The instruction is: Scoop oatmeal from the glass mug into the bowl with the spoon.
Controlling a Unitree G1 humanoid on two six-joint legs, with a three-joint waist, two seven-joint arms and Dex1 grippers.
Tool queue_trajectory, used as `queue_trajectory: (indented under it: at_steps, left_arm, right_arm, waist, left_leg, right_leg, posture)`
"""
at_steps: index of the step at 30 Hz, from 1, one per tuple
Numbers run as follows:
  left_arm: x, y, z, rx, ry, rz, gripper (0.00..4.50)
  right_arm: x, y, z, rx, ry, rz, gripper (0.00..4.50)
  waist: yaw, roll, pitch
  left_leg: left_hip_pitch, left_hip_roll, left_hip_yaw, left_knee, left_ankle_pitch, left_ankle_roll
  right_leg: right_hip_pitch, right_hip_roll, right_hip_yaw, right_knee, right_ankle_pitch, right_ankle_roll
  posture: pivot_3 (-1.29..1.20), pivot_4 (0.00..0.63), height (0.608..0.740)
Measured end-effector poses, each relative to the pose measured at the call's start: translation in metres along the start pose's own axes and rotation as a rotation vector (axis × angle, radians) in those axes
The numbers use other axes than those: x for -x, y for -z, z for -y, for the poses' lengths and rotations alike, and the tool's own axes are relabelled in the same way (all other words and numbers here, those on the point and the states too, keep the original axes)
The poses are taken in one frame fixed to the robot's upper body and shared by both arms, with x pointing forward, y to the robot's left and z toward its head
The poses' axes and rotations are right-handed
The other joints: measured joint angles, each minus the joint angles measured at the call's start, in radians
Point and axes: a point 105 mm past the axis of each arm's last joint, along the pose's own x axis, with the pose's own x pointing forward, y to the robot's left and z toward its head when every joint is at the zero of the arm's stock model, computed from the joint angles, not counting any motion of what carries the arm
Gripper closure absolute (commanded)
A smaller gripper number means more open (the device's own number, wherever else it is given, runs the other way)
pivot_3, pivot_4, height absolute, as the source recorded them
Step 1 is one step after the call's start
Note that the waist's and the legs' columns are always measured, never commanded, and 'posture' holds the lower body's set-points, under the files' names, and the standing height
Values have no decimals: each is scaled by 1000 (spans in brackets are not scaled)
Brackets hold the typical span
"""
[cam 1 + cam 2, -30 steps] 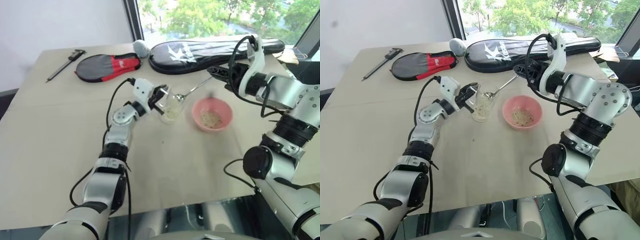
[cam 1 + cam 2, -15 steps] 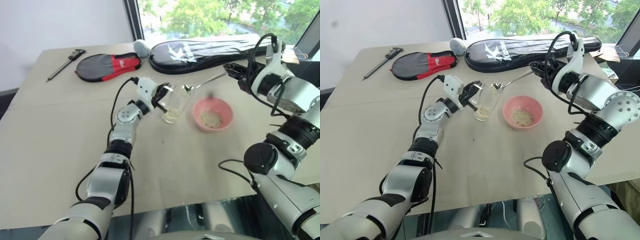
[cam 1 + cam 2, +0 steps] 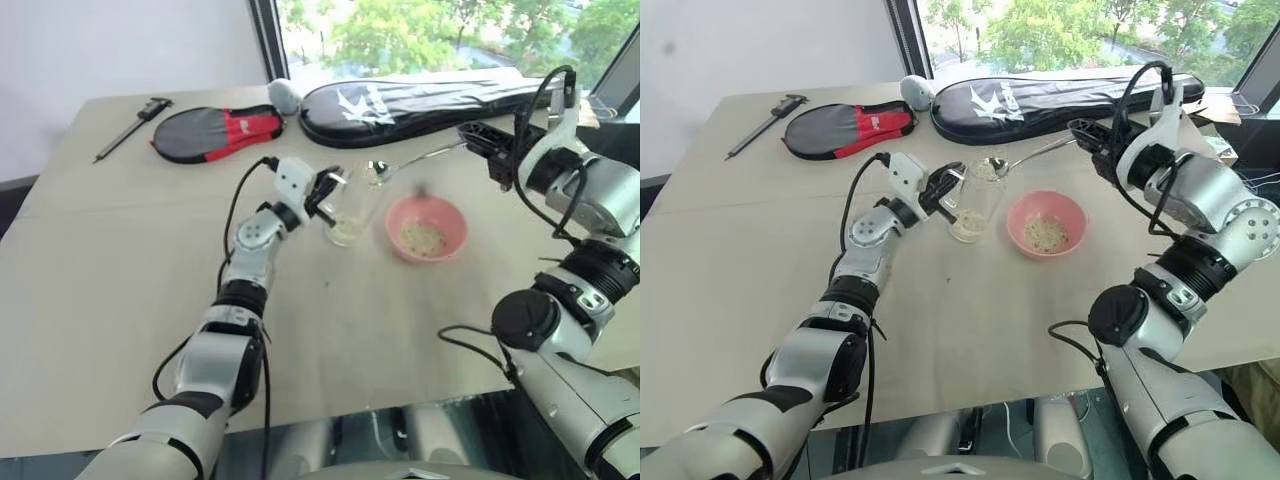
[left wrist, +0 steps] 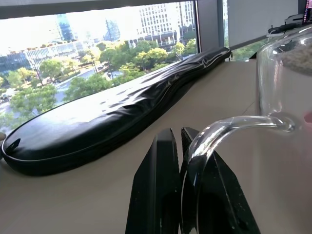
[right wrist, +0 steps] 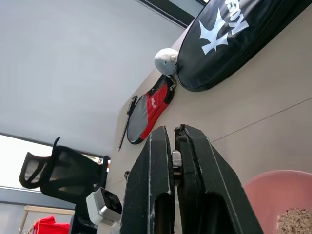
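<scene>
My right gripper [image 3: 1087,133] is clamped on the spoon [image 3: 1032,155] at its slim, slippery handle end. The loaded scoop hovers over the glass mug [image 3: 974,198], so the loose oatmeal [image 3: 987,170] will likely spill if tilted. My left gripper [image 3: 943,188] pinches the fragile mug's handle.

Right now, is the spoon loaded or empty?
Loaded. The spoon carries a small heap of oatmeal in its scoop, raised over the rim of the glass mug, not yet over the pink bowl.

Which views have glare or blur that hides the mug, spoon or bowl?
Left eye view: window bright, yet the glass mug, spoon and bowl read clearly. Left wrist view: the mug's handle, close to the lens, is soft; sky washed out. Right wrist view: spoon handle hidden between the right hand's fingers; bowl rim blurred.
</scene>
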Motion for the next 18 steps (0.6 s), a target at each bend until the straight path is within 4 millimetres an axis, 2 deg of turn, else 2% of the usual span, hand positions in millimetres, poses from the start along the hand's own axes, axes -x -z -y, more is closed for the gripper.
queue_trajectory:
  at_steps: [15,18]
  left_arm:
    - [2,2,3,-13,10,25,4371]
    - [4,1,0,-28,3,28,4371]
  right_arm:
    - [28,-18,-1,-45,28,70,4500]
    - [36,-21,7,-40,60,93,4500]
  waist:
    - [1,0,0]
    - [3,0,0]
  left_leg:
    - [-1,0,4,4,-2,7]
    - [-1,0,5,4,-3,8]
  right_leg:
    - [1,1,1,0,2,4]
    - [1,1,1,-1,3,5]
  posture:
    - [0,150,740]
    - [0,150,740]
